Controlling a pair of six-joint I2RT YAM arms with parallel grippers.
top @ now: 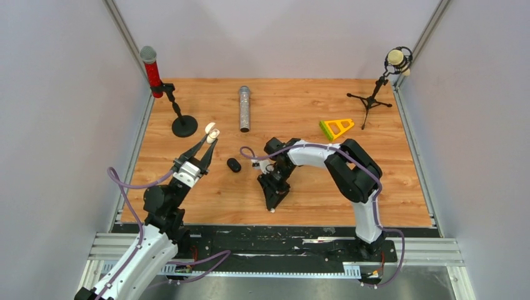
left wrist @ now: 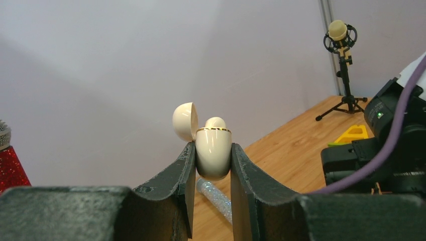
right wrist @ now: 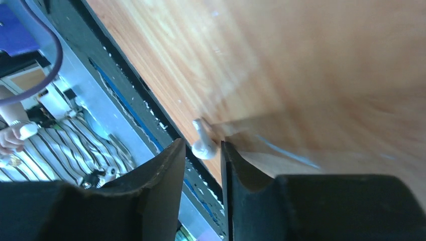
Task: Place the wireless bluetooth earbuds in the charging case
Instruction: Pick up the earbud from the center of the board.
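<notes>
earbud (right wrist: 202,139), stem pointing away, lies between tips of right tool (right wrist: 202,143), grip unclear; left tool (left wrist: 213,165) clamps the open case (left wrist: 213,150).

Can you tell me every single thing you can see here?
red microphone: 1, red, on a stand, back left
cream microphone: 1, cream, on a tripod, back right
silver microphone: 1, silver, lying at the back middle
wedge: 1, yellow and green, back right
black oval case: 1, black, middle of the table
charging case: 1, cream, lid open, in the left gripper
earbud in the case: 1, cream
white earbud: 1, white, table's near edge
left gripper: holds the charging case
right gripper: fingertips either side of the white earbud
</notes>
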